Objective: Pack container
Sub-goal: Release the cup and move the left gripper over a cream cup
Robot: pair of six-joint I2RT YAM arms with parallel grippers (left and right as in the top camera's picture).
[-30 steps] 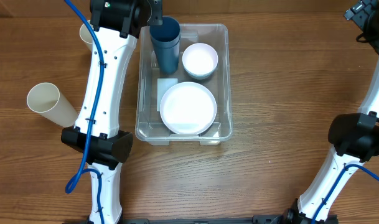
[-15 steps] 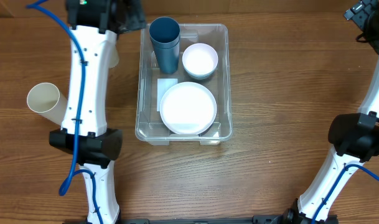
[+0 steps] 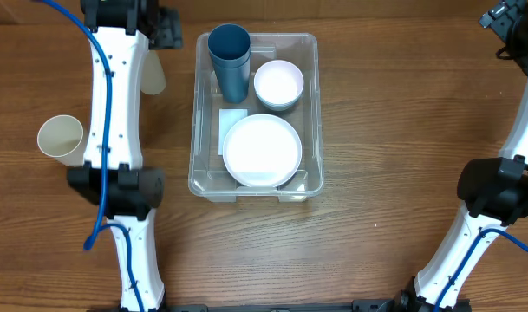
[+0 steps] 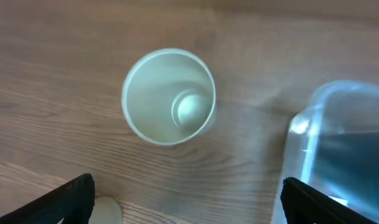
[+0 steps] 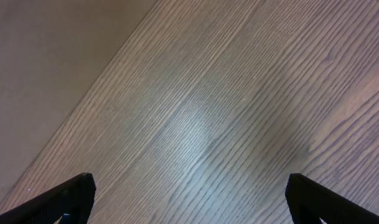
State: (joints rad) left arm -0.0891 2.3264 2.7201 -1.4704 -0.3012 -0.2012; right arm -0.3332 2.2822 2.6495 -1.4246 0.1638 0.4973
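Underneath — brown wood-grain table (image 3: 376, 130), container (image 3: 316, 104) atop.

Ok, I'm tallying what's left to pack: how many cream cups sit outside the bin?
2. One cream cup sits left of the left arm; the other stands below the left gripper, beside the container.

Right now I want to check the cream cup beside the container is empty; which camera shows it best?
Left wrist: it looks down into the cream cup, whole rim and bottom visible. Overhead shows only a sliver beside the left arm. Right wrist shows only table.
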